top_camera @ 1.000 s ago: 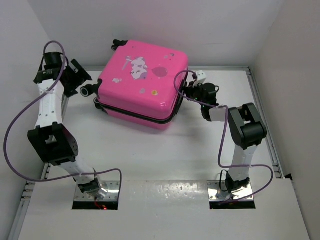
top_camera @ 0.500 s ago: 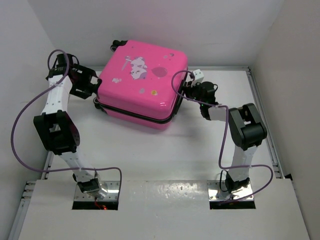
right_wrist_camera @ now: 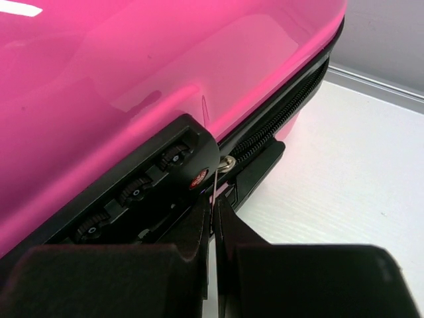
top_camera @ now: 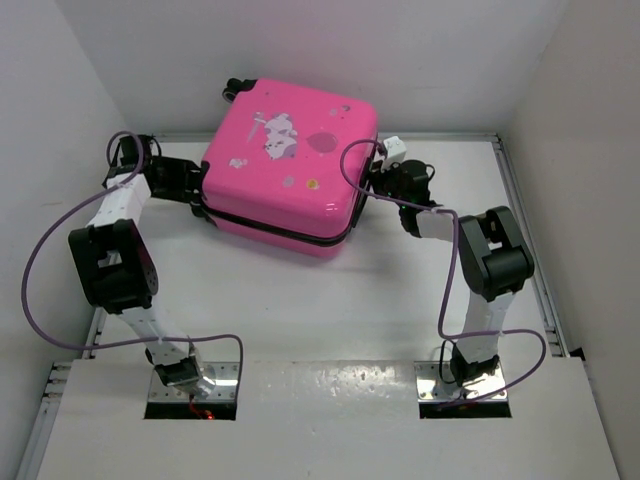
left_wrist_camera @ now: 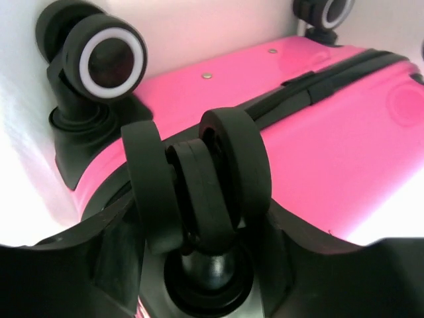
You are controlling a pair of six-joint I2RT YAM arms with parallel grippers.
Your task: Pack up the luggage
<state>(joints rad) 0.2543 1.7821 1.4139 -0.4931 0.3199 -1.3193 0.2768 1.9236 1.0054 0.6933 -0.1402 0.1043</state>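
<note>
- The pink luggage (top_camera: 290, 180) is lying zipped up at the far middle of the table (top_camera: 330, 310), with its far edge crowding the back wall (top_camera: 400, 60) and plenty of room on the near side.
- The left gripper (top_camera: 188, 182) is straddling a corner wheel (left_wrist_camera: 199, 185). It's squeezing.
- The right gripper (right_wrist_camera: 213, 207) is pinching the zipper pull (right_wrist_camera: 224, 164), fingers nearly together.

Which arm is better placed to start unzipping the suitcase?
Right. The right gripper pinches the zipper pull beside the lock; the left gripper sits at a wheel, away from it.
</note>
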